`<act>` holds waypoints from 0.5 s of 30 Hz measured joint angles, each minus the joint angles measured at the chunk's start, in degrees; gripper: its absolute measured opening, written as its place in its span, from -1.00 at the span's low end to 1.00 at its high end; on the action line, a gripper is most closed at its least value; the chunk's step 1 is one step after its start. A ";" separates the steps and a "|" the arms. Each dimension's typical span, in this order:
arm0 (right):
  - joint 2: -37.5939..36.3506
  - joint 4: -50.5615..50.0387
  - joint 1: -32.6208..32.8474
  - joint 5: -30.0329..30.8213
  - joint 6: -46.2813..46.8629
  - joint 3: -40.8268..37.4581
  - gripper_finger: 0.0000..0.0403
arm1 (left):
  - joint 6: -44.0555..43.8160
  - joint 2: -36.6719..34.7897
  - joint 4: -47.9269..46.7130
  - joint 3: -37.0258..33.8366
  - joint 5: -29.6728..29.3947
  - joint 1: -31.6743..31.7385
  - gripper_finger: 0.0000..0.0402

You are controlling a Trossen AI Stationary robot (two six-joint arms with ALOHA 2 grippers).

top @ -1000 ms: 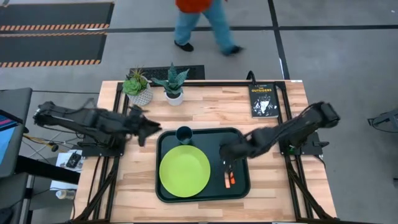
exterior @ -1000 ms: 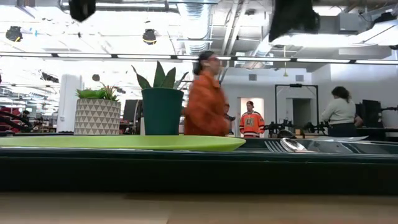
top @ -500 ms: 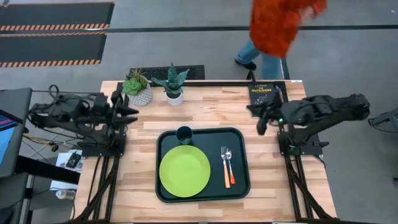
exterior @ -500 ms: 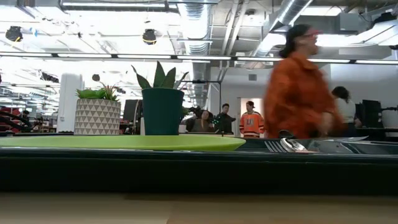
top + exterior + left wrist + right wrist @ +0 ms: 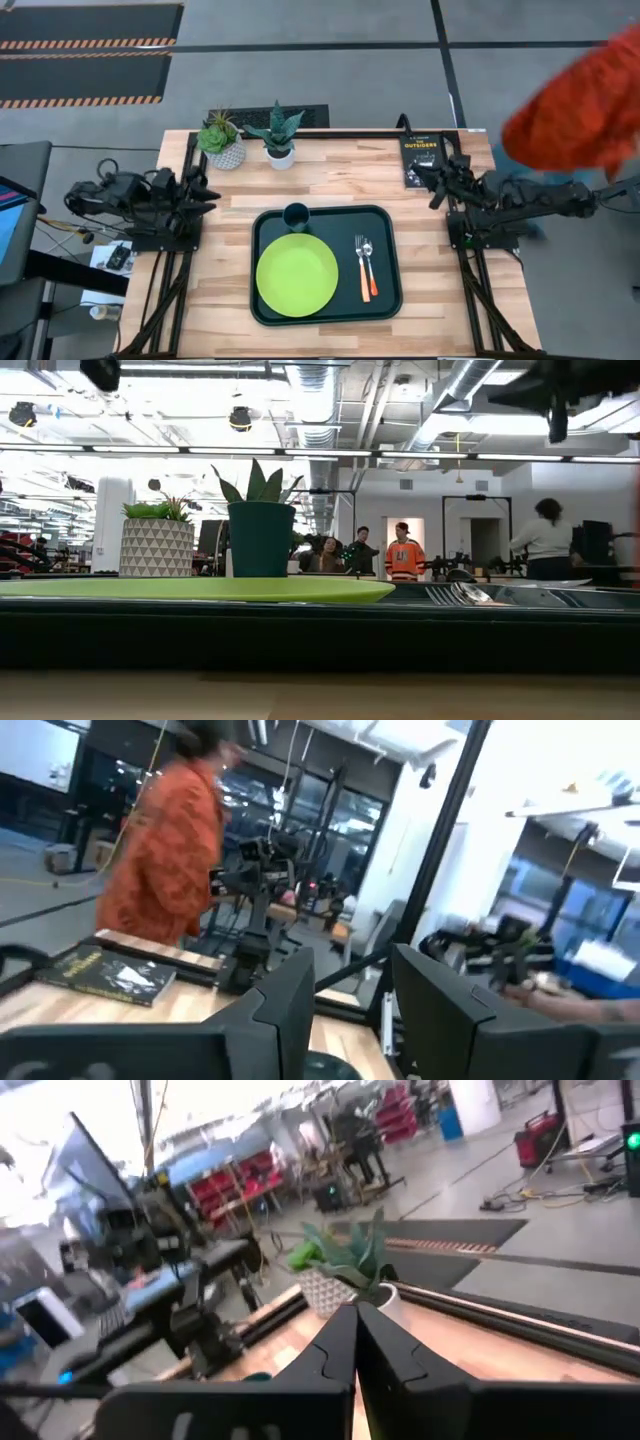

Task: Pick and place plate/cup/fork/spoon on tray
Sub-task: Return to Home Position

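Note:
The dark green tray lies at the table's middle. On it the lime-green plate lies flat at the near left, and the teal cup stands upright at the far left. The fork and the spoon lie side by side at the right, bowl and tines toward the far edge. My left gripper is open and empty above the table's left edge, away from the tray. My right gripper is shut and empty near the far right corner, beside the book.
Two potted plants stand at the far left. A black book lies at the far right corner. A person in orange passes close to the table's right side. Bare wood shows around the tray.
Both arms have drawn back from the tray. My left gripper went toward the table's left edge. My right gripper rose from over the fork and spoon and went toward the far right corner. Fork and spoon stay lying on the tray. The person walked from left to right behind the table.

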 joint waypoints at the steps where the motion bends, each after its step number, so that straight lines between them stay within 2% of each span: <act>1: -1.98 0.88 -0.52 -0.31 0.09 -1.75 -0.85 | -0.82 -2.09 0.29 -1.95 0.01 0.01 -0.38; 4: -9.19 0.84 -1.90 -0.97 1.20 -6.45 -0.86 | -3.45 -8.53 0.31 -7.08 -0.07 0.02 -0.38; 8: -19.91 0.88 -3.13 -2.30 1.26 -12.67 -0.85 | -3.60 -7.28 -0.54 -8.74 1.23 0.02 -0.38; 12: -19.54 0.73 -3.12 -4.06 1.48 -17.15 -0.84 | -3.42 -7.99 -0.73 -11.69 -0.13 0.02 -0.38; 15: -17.23 3.78 -3.09 -5.86 5.92 -21.75 -0.85 | -3.40 -8.43 2.31 -13.36 -0.41 0.02 -0.38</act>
